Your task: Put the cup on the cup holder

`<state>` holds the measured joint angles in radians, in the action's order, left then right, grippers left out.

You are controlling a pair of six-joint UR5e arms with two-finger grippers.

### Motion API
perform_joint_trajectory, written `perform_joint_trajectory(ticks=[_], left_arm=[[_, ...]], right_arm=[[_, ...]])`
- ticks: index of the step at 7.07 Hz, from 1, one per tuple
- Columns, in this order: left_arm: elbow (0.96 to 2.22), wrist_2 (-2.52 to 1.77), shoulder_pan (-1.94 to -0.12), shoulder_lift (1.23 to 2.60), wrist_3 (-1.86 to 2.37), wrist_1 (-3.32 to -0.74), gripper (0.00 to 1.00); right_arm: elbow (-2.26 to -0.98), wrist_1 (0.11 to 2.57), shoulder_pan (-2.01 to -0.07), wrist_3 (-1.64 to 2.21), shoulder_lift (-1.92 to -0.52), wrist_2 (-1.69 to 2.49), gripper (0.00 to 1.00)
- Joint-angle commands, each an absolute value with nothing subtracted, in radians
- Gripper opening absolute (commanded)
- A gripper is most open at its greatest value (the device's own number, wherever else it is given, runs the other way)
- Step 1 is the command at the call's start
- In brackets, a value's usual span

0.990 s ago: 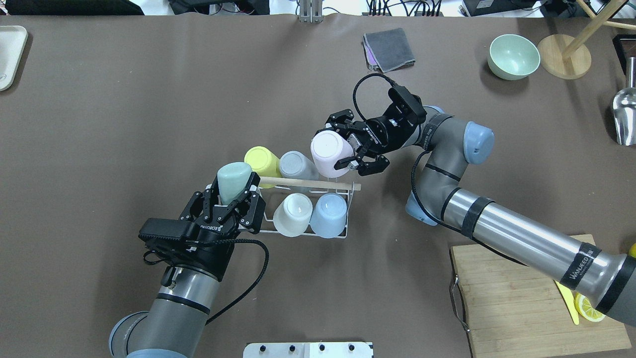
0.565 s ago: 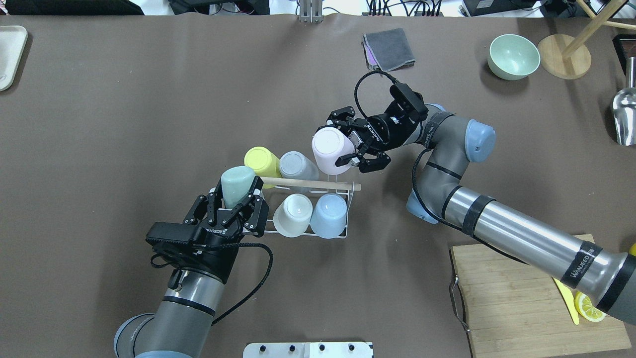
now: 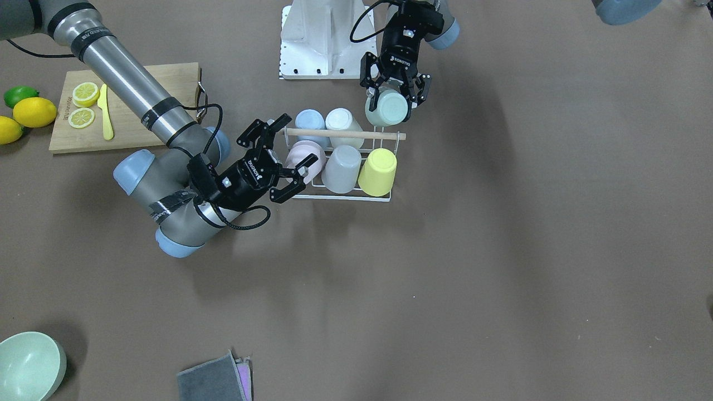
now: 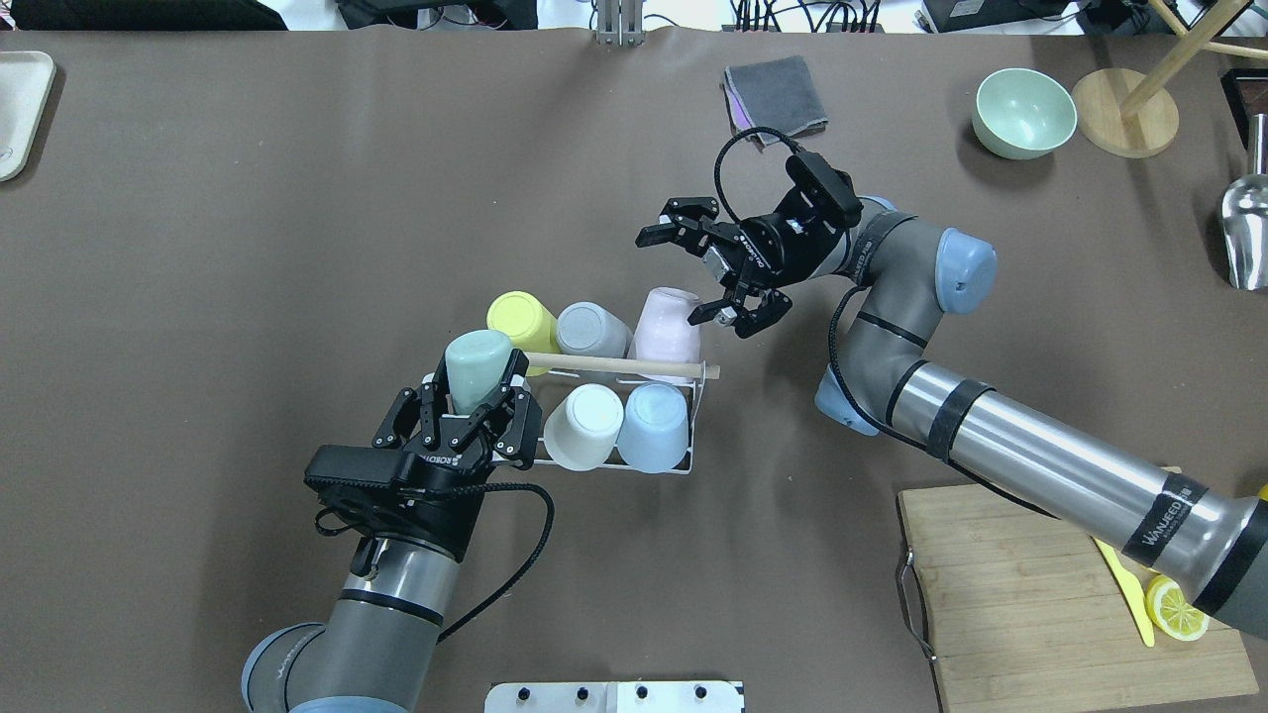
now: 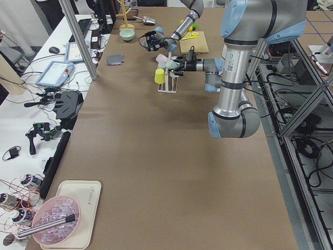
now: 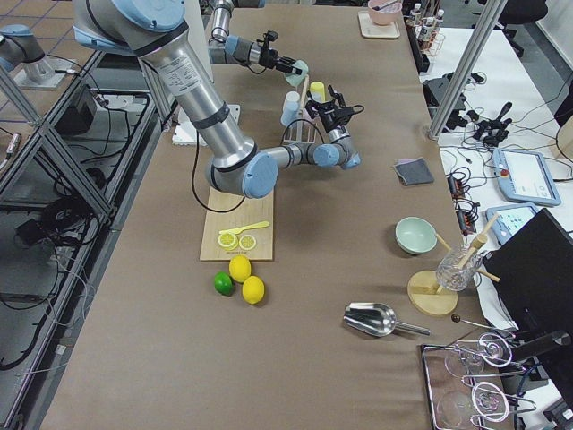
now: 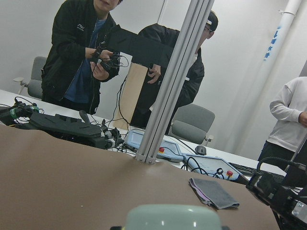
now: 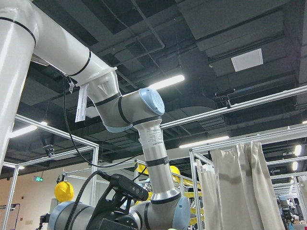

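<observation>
Overhead exterior: R fingers (image 4: pixel 666 234) spread beside pink cup (image 4: pixel 666 325) on cup holder (image 4: pixel 614 365); L fingers (image 4: pixel 512 374) clamp green cup (image 4: pixel 474 362).

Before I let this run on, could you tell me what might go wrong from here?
1. The left end effector holds the mint cup right by the end of the dowel bar. Lowering it could bump the bar or shove the loaded cup holder sideways.
2. The open right end effector has one finger close to the pink cup on the holder. A careless sweep might knock it off.
</observation>
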<state>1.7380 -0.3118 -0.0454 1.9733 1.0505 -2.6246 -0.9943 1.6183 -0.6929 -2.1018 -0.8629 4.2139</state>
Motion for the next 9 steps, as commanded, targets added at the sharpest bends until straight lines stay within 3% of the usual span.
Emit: perform_joint_trajectory(ticks=[1, 4, 5, 6, 7, 8, 9], left_arm=[[1.735, -0.31, -0.046, 1.974, 1.049, -2.623, 0.15], [1.709, -0.31, -0.048, 1.985, 1.051, -2.623, 0.17], [1.712, -0.308, -0.051, 1.985, 1.048, -2.623, 0.3], [1.713, -0.27, -0.052, 1.985, 1.043, -2.622, 0.65], [1.712, -0.256, -0.052, 1.986, 1.051, -2.623, 0.73], [1.709, -0.238, -0.052, 1.988, 1.049, -2.617, 0.98], [1.698, -0.236, -0.052, 1.993, 1.049, -2.617, 0.98]], right_arm=[[-1.008, 1.62, -0.718, -2.071, -0.873, 4.214, 0.99], [-1.102, 1.618, -0.764, -1.956, -1.001, 4.215, 0.99], [-1.126, 1.618, -0.778, -1.912, -1.044, 4.221, 0.99], [-1.127, 1.623, -0.799, -1.899, -1.06, 4.232, 0.99], [-1.126, 1.623, -0.814, -1.838, -1.074, 4.26, 0.99], [-1.127, 1.624, -0.833, -1.768, -1.087, 4.261, 0.99], [-1.131, 1.626, -0.851, -1.661, -1.088, 4.257, 0.99]])
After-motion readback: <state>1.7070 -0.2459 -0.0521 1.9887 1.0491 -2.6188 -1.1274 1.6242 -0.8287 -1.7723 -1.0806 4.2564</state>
